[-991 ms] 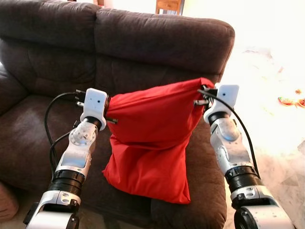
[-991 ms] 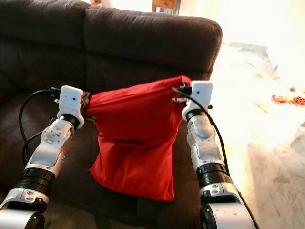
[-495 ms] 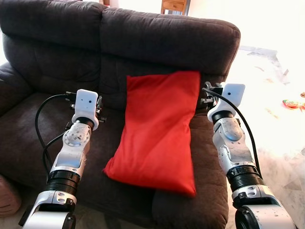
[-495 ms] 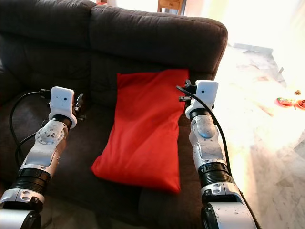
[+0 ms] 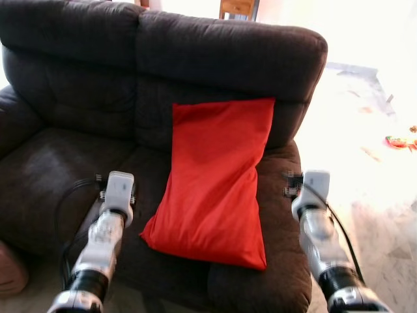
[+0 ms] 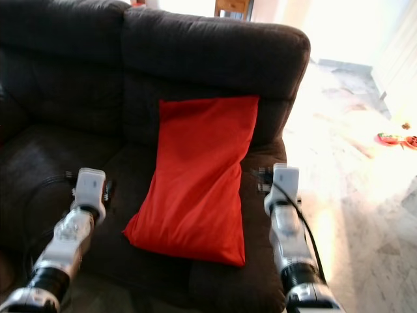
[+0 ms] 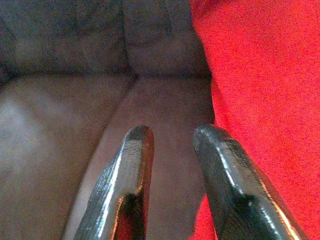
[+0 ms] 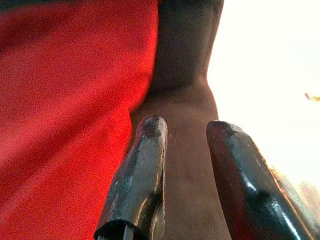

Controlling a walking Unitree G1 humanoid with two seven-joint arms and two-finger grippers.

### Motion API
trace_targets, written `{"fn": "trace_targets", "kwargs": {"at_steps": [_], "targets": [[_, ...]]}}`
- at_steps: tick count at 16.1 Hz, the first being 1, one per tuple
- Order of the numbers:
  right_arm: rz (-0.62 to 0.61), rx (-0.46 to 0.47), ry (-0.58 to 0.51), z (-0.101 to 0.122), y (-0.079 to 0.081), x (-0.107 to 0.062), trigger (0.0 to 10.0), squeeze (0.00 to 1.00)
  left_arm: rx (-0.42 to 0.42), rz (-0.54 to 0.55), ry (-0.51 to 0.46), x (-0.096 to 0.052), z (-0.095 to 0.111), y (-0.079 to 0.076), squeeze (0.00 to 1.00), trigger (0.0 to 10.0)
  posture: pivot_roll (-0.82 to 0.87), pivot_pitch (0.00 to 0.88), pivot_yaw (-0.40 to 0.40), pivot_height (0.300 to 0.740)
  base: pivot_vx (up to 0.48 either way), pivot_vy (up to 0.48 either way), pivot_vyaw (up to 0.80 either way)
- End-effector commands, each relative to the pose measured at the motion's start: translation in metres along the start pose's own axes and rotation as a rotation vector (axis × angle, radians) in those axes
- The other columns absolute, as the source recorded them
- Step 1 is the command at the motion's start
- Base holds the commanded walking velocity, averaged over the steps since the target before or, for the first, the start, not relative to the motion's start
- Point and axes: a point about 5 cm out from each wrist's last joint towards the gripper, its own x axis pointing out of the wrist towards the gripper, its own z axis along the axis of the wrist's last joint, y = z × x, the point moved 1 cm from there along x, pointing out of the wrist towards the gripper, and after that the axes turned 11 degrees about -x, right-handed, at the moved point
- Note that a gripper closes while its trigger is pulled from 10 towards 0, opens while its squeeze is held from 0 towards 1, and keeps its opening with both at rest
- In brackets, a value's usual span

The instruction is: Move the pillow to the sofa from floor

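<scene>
The red pillow (image 5: 215, 176) lies on the right seat of the dark brown sofa (image 5: 221, 52), its top edge leaning on the backrest. My left gripper (image 7: 172, 135) hangs low over the seat just left of the pillow, open, with nothing between its fingers. To the pillow's right, my right gripper (image 8: 185, 125) hovers over the seat's outer edge, open and holding nothing. In the left eye view the left wrist (image 5: 119, 189) and right wrist (image 5: 314, 188) flank the pillow's lower half without touching it.
The sofa's left seat (image 5: 52, 163) is bare. Bright tiled floor (image 5: 371, 163) lies to the right, with small coloured objects (image 5: 397, 140) on it. A wooden chair (image 5: 236, 8) stands behind the sofa. A pinkish object (image 5: 10, 274) sits at the lower left.
A second ago both grippers held the pillow up by its top corners. They have let go, the pillow rests against the backrest, and both arms have dropped lower and drawn back.
</scene>
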Motion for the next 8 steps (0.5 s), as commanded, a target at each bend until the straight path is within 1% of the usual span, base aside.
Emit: {"fn": "trace_targets", "kwargs": {"at_steps": [1,2,4,5,7,8], "targets": [[-0.014,-0.025,0.073,-0.022,-0.007,-0.006,10.0,0.00,-0.025,0.022,0.071,-0.007,-0.021,0.004,0.00,10.0,0.09,0.020,-0.070,0.740,0.000,0.000,0.00],[-0.020,-0.044,0.143,-0.041,-0.009,-0.014,10.0,0.00,-0.026,0.030,0.134,-0.014,-0.038,0.005,0.00,10.0,0.09,0.016,-0.070,0.740,0.000,0.000,0.00],[-0.029,-0.064,0.228,-0.062,-0.013,-0.022,10.0,0.00,-0.031,0.026,0.214,-0.022,-0.058,0.004,0.00,10.0,0.09,0.009,-0.069,0.740,0.000,0.000,0.00],[-0.025,-0.080,0.313,-0.082,-0.014,-0.032,10.0,0.00,-0.037,0.015,0.292,-0.031,-0.078,0.001,0.00,10.0,0.09,0.003,-0.067,0.740,0.000,0.000,0.00],[0.005,-0.102,0.432,-0.108,-0.011,-0.048,10.0,0.00,-0.054,-0.005,0.386,-0.044,-0.101,-0.005,0.00,10.0,0.09,0.000,-0.068,0.740,0.000,0.000,0.00],[0.058,-0.109,0.502,-0.126,-0.003,-0.062,10.0,0.00,-0.054,-0.003,0.448,-0.054,-0.115,-0.007,0.00,10.0,0.08,0.000,-0.070,0.740,0.000,0.000,0.00]]}}
